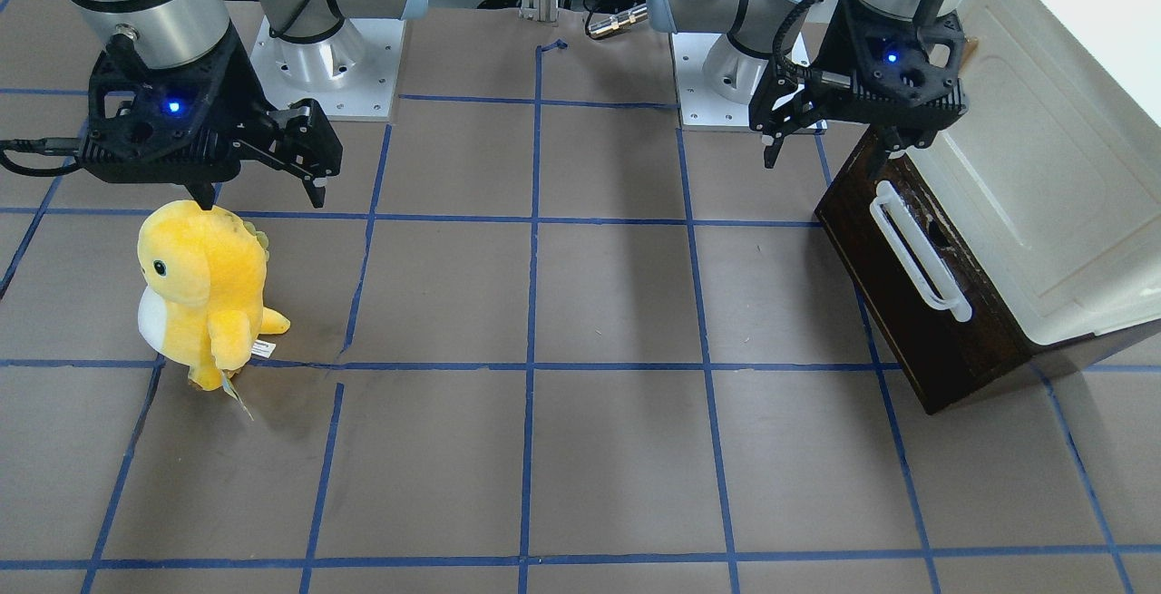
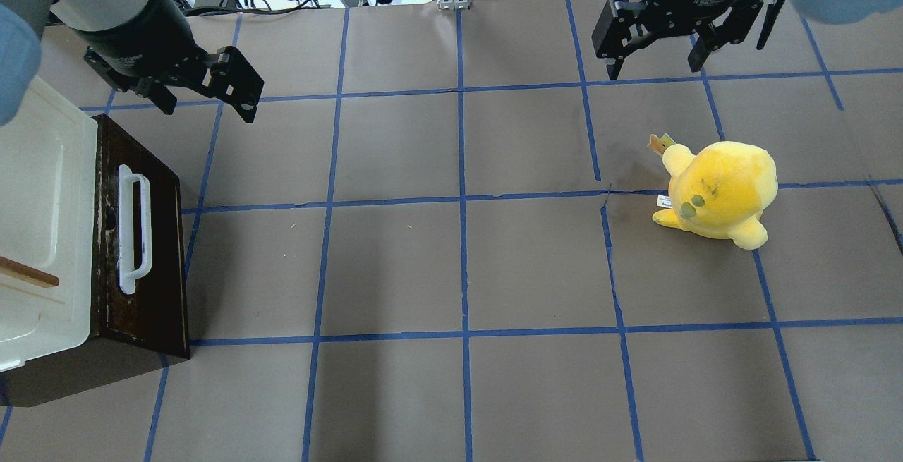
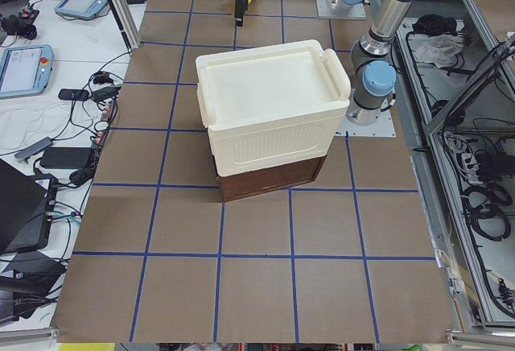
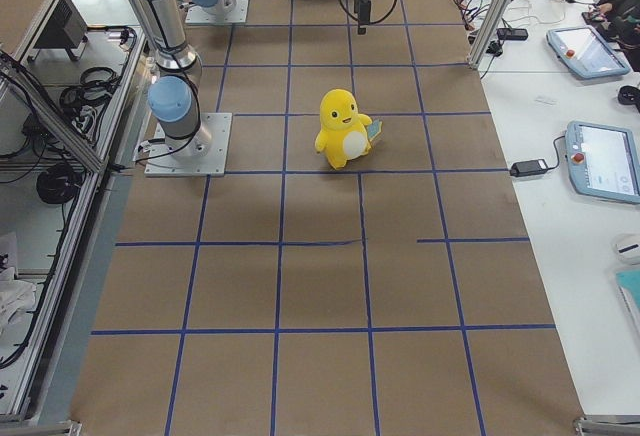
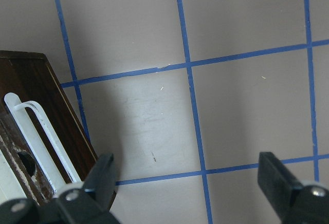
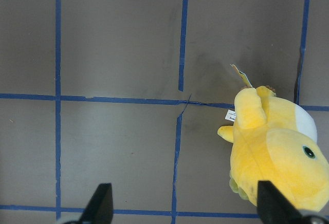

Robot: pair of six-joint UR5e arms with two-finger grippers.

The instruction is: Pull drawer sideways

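Observation:
The dark brown drawer [image 2: 152, 250] sits in the dark brown cabinet [image 2: 39, 187] at the table's left end, its front facing the table's middle. Its white bar handle [image 2: 134, 229] runs along that front. Drawer [image 1: 916, 322] and handle [image 1: 921, 254] also show in the front-facing view, and in the left wrist view [image 5: 38, 88]. My left gripper [image 2: 209, 106] is open and empty, hovering above the table just past the drawer's far corner, apart from the handle. My right gripper [image 2: 654, 67] is open and empty, above the table beyond a yellow plush.
A yellow plush dinosaur [image 2: 719, 190] stands on the right half of the table, below the right gripper [image 1: 258, 193]. The brown table mat [image 2: 458, 271] carries a blue tape grid. A thin wooden stick [image 2: 28, 273] lies over the cabinet top.

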